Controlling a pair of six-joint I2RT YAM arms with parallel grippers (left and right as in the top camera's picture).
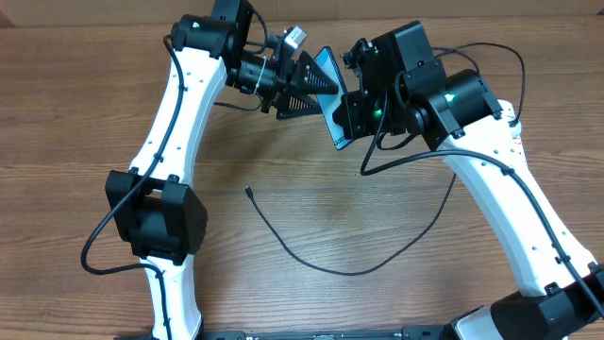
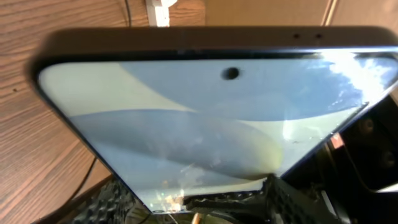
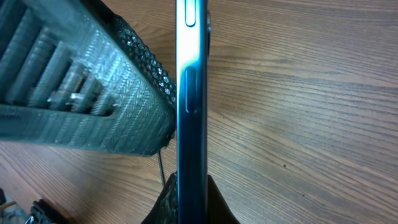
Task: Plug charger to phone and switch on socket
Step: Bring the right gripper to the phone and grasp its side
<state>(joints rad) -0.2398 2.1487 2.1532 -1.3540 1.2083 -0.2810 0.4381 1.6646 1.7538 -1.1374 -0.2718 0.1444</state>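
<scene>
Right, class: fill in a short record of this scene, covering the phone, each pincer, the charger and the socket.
phone: held above the table, tilted, screen lit
right pincer: shut on phone's edge
left pincer: at the phone's screen side, grip unclear
charger: loose on table, tip free, not in phone
socket: not in view

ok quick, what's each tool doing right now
left tool: up against the phone, grip cannot be told
right tool: closed, holding the phone by its edge
</scene>
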